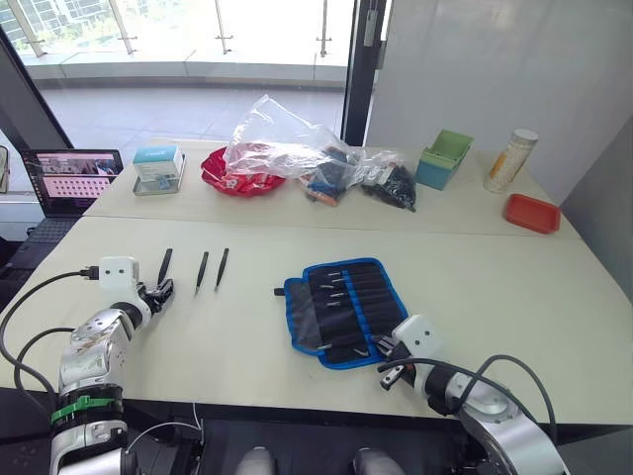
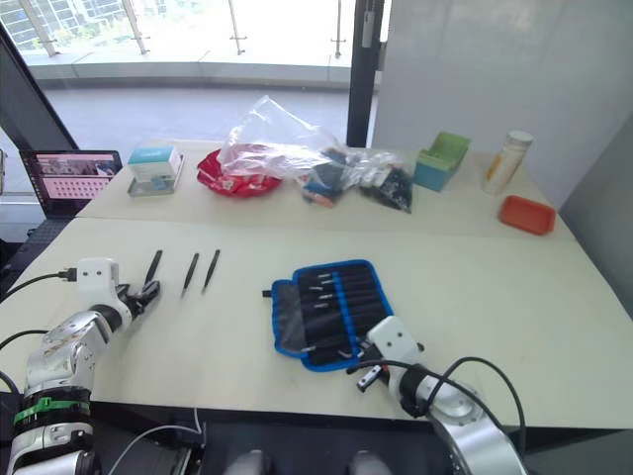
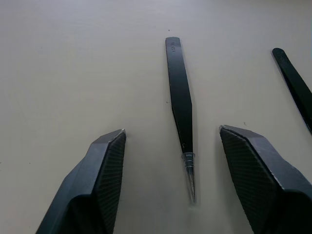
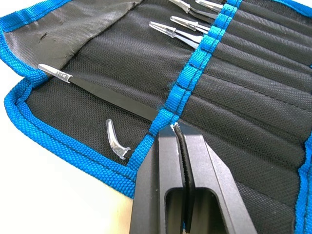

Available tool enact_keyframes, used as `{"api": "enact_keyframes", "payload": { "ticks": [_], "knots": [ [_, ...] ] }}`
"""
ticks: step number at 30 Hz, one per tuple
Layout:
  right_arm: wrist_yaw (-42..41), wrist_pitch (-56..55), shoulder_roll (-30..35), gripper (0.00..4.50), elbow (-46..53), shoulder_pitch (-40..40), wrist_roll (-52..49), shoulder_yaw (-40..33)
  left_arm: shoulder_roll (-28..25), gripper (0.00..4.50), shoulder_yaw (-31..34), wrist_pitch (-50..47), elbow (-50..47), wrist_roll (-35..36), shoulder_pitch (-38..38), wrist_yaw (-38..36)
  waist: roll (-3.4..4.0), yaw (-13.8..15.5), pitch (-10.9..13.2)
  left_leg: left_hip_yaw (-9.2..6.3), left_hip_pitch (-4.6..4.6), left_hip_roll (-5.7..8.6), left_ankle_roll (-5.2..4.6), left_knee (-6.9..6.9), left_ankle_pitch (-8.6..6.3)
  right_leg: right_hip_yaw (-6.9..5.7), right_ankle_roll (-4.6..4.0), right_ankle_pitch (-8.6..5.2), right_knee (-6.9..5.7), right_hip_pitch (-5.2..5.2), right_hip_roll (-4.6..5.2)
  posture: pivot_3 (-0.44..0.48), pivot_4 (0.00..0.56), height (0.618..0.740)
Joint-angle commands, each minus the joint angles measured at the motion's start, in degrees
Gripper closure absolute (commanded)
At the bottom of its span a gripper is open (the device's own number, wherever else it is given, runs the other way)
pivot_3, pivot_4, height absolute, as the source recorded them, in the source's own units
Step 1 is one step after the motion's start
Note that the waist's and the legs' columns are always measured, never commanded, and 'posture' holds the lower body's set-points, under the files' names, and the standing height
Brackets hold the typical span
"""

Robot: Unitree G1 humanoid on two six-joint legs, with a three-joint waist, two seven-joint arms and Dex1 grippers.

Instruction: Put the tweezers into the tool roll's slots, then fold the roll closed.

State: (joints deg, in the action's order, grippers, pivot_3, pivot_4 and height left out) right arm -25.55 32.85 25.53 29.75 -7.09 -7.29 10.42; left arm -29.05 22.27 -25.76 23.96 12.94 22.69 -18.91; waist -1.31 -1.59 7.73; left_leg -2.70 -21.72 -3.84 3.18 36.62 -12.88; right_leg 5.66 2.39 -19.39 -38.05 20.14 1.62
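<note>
Tweezers first: I see 3 loose ones on the table [image 1: 514, 297], and my left gripper [image 3: 170, 146] sits low over the leftmost tweezer [image 3: 180, 105], fingers [image 3: 105, 180] spread wide to either side of it and touching nothing. That tweezer lies flat between them, its capped tip toward the wrist and its blunt end pointing away. The next tweezer [image 1: 202, 270] lies just beside it toward my right, and a 3rd [image 1: 222, 267] lies just beyond that, all 3 roughly parallel and apart from each other.

My right gripper [image 4: 176, 130] has its fingers pressed together, with nothing between them that I can make out. Its tip rests at the blue band [image 4: 207, 46] that crosses the roll [image 1: 346, 309], at the roll's near edge. The roll lies open and flat at the middle of the table, well to the right of the loose tweezers. Several tweezers already sit in its slots [image 4: 253, 73], their capped tips sticking out past the band. A longer one [image 4: 97, 90] lies slantwise on the inner face with 1 end under the band, and a small clear cap [image 4: 114, 141] lies near the blue edge.

Along the far side of the table I see clear bags [image 1: 297, 148], a green bin [image 1: 442, 158], a red tray [image 1: 532, 213], a bottle [image 1: 509, 160] and a laptop [image 1: 71, 180].
</note>
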Motion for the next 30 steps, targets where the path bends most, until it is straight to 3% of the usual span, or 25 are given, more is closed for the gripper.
{"api": "enact_keyframes", "payload": {
  "ticks": [1,6,13,19,22,26,30],
  "knots": [
    [0.29,1.85,-0.13,4.5,-2.06,-0.52,0.74,1.44,2.15,2.86,-3.32,0.82,5.61,-0.51,0.95,-1.59,0.0,0.29,0.0,0.0,0.02,0.01,0.0,0.0,0.0,0.0,0.0,0.0,0.01,0.01,0.0,0.0,0.15,0.723],
    [0.74,2.08,-0.52,4.5,-1.7,-0.69,0.88,1.68,2.07,4.48,-3.61,3.01,6.45,-1.28,1.48,-2.21,0.0,0.69,-0.01,0.0,-0.04,0.01,0.02,0.0,0.01,0.0,0.0,0.0,0.03,0.0,0.02,0.0,0.15,0.723],
    [1.2,1.96,-0.74,4.5,-1.29,-1.81,0.92,1.94,-1.15,4.48,-3.1,8.08,-0.37,-1.79,1.78,-3.51,-0.29,0.68,0.14,-0.02,-0.22,-0.01,0.03,0.0,0.01,-0.03,0.0,0.0,0.03,0.12,-0.01,0.0,0.15,0.723],
    [0.99,2.12,-0.64,4.5,-1.69,-1.55,0.89,1.64,-2.47,4.48,-4.83,3.37,-17.2,3.31,2.41,-9.12,-1.02,0.03,0.53,-0.1,-0.69,-0.09,0.09,-0.01,0.0,-0.1,-0.41,0.23,0.04,0.53,-0.05,0.0,0.15,0.723],
    [0.89,2.32,-0.66,4.5,-1.61,-1.42,0.92,1.71,-4.12,4.48,-10.34,-4.63,-27.0,9.39,2.48,-17.94,-1.08,-0.23,0.62,-0.1,-0.7,-0.08,0.13,-0.04,-0.02,-0.09,-0.41,0.23,0.06,0.52,-0.03,0.0,0.15,0.723],
    [0.85,2.5,-0.73,4.5,-1.74,-1.07,0.87,1.78,-7.26,4.48,-16.27,-12.29,-32.97,12.99,3.19,-24.49,-0.88,-0.93,0.79,-0.09,-0.62,-0.07,0.14,-0.04,-0.01,-0.08,-0.39,0.22,0.08,0.44,-0.04,0.0,0.15,0.723],
    [1.17,2.37,-0.65,4.5,-1.96,-1.5,1.25,1.88,-11.83,4.48,-27.63,-24.31,-37.91,15.59,10.37,-32.47,-1.05,-0.98,1.09,-0.19,-0.65,-0.09,0.12,-0.13,0.0,-0.07,-0.33,0.17,0.07,0.51,-0.16,0.0,0.15,0.723]
  ]
}}
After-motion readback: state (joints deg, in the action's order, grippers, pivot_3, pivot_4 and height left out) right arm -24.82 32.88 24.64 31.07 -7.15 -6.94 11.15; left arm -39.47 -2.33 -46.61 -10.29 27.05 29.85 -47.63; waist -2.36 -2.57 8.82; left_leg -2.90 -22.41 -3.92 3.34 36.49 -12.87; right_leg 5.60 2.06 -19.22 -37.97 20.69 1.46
